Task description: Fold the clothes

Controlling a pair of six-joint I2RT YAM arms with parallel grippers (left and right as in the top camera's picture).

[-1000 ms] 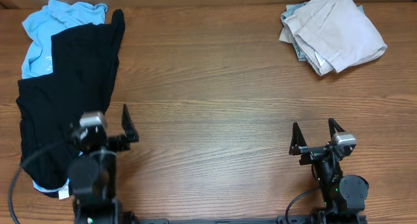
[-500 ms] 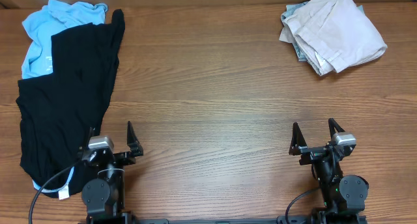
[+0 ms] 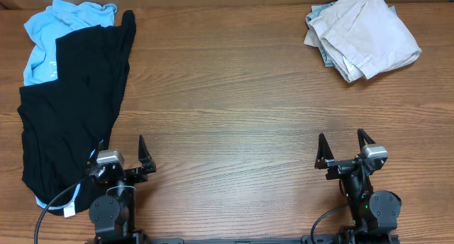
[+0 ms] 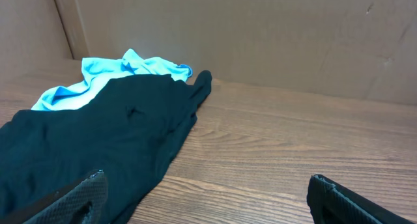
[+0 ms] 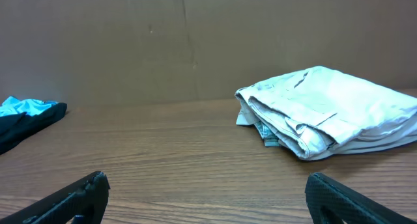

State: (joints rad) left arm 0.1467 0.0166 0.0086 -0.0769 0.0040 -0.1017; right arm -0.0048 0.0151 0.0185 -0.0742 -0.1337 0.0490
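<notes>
The white clothes lie folded in a bundle at the table's far right; they also show in the right wrist view. A black garment lies spread along the left side, over a light-blue shirt; both show in the left wrist view, the black garment in front of the blue shirt. My left gripper is open and empty at the front left, its left finger over the black garment's edge. My right gripper is open and empty at the front right.
The wooden table is bordered by a brown cardboard wall at the back. A white label and light-blue hem peek out under the black garment's near end beside the left arm.
My left arm has drawn back and lowered to the front edge, its gripper still open. The right arm and the clothes have not moved.
</notes>
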